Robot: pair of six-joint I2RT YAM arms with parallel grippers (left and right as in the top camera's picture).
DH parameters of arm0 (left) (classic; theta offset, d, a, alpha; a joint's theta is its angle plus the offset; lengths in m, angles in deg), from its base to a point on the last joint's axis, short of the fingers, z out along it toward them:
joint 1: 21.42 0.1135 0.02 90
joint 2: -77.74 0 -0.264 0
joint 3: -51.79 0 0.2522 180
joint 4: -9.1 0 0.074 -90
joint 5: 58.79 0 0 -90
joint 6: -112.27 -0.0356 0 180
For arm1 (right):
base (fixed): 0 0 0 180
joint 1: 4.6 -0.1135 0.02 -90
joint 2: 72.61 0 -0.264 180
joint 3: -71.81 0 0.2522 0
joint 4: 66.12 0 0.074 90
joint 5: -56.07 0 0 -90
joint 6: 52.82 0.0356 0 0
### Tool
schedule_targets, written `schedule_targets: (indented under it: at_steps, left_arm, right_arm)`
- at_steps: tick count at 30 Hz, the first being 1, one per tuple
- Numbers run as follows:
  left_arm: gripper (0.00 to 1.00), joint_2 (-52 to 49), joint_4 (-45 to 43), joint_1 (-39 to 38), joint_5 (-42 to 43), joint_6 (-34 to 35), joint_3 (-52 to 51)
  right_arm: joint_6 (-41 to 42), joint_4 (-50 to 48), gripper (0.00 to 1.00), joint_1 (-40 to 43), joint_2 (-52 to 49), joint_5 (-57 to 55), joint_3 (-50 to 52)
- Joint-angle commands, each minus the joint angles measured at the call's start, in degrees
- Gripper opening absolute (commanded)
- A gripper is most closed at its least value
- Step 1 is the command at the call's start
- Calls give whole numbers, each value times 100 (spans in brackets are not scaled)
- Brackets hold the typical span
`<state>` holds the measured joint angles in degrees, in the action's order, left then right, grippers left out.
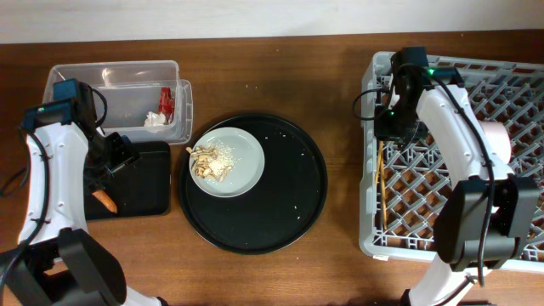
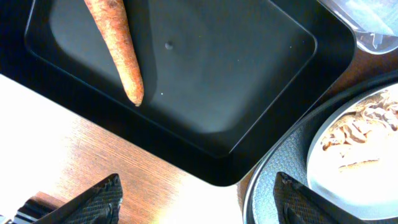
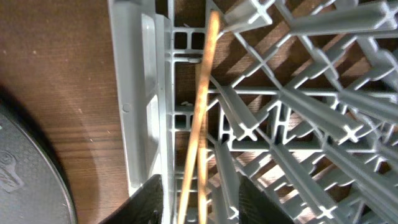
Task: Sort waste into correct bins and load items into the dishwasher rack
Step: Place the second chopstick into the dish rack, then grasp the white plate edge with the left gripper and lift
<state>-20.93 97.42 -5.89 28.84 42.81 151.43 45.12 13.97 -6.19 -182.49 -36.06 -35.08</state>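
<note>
The orange carrot stick (image 1: 104, 201) (image 2: 118, 50) lies in the shallow black tray (image 1: 144, 183) (image 2: 205, 81). The clear tub (image 1: 115, 85) holds the red wrapper (image 1: 166, 100) and the white paper scrap (image 1: 155, 121). The pale plate (image 1: 242, 166) (image 2: 373, 180) carries beige food scraps (image 1: 208, 160) (image 2: 367, 121). My left gripper (image 1: 123, 155) (image 2: 199, 199) is open and empty over the black tray's corner. My right gripper (image 1: 393, 127) (image 3: 202, 202) is open over the rack's (image 1: 518, 85) (image 3: 143, 93) left edge, with the chopsticks (image 1: 380, 183) (image 3: 202, 106) lying between its fingers. The white bowl (image 1: 500, 140) sits in the rack. The blue cup is out of view.
The plate sits on a large round black tray (image 1: 280, 195) (image 2: 280, 180) (image 3: 25, 180) between the bins and the rack. The tub's corner (image 2: 373, 25) shows in the left wrist view. The right arm crosses the rack's middle.
</note>
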Motion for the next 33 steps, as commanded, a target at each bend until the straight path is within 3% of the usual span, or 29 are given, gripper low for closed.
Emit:
schedule_targets:
  at_steps: [1,6,7,10,12,17,21,27,31,33]
  left_arm:
    - [77,35,20,-76,7,-87,42]
    - [78,35,-133,-1029,4,-245,42]
    - [78,35,-190,-1320,4,-243,42]
    - [78,33,-503,-2321,4,-243,42]
    - [79,22,-828,-2933,2,-249,42]
    - [83,-356,-1419,-4325,0,-1073,42]
    - [83,-1023,-1744,-4881,-223,-1572,42]
    - [80,-2061,-1840,-4892,-219,-1572,42]
    - [59,-2367,-1847,-4892,-219,-1569,42]
    - [37,-2400,-1840,-4892,-219,-1569,42]
  right_arm:
    - [-22,164,43,90,278,9,-426]
    - [-22,820,49,909,1526,44,-664]
    - [-24,1029,55,1222,1764,297,-664]
    - [-68,1895,56,1849,1991,820,-573]
    - [-129,2116,56,1808,1991,992,-321]
    - [-173,1790,56,1698,2376,1016,1217]
    - [-175,1290,56,1698,3086,1014,2262]
    - [-175,1231,56,1698,3195,1014,2297]
    - [-175,1226,56,1698,3195,1014,2297]
    - [-175,1215,56,1698,3195,1014,2297]
